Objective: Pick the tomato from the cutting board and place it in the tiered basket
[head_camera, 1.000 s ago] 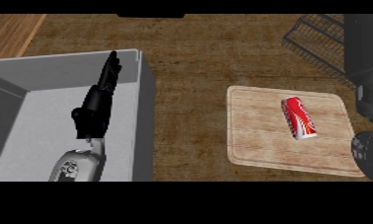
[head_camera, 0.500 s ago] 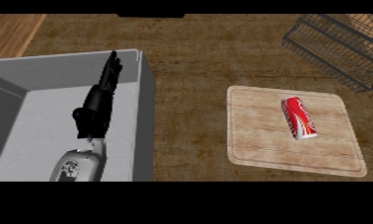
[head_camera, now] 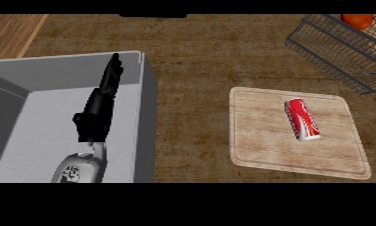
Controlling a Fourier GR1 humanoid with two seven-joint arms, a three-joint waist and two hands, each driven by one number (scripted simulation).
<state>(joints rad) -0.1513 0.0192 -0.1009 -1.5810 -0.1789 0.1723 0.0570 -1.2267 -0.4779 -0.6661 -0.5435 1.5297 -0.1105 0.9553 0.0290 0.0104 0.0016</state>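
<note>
The red-orange tomato (head_camera: 357,19) lies in the black wire tiered basket (head_camera: 330,51) at the top right corner, only partly in view. A wooden cutting board (head_camera: 264,140) rests on the counter at the right, with a red soda can (head_camera: 302,119) lying on its side on it. My left hand (head_camera: 99,103) is at the left, fingers straight and pointing up, over the grey open box; it holds nothing. My right hand does not show in the head view.
A grey open box (head_camera: 143,120) takes up the left side, its right wall standing between my left hand and the board. Brown wooden counter (head_camera: 198,60) stretches between the box and the basket.
My right arm, seen at the right edge one second ago, has left the view. The tomato now shows in the basket at the top right. My left hand has not moved.
</note>
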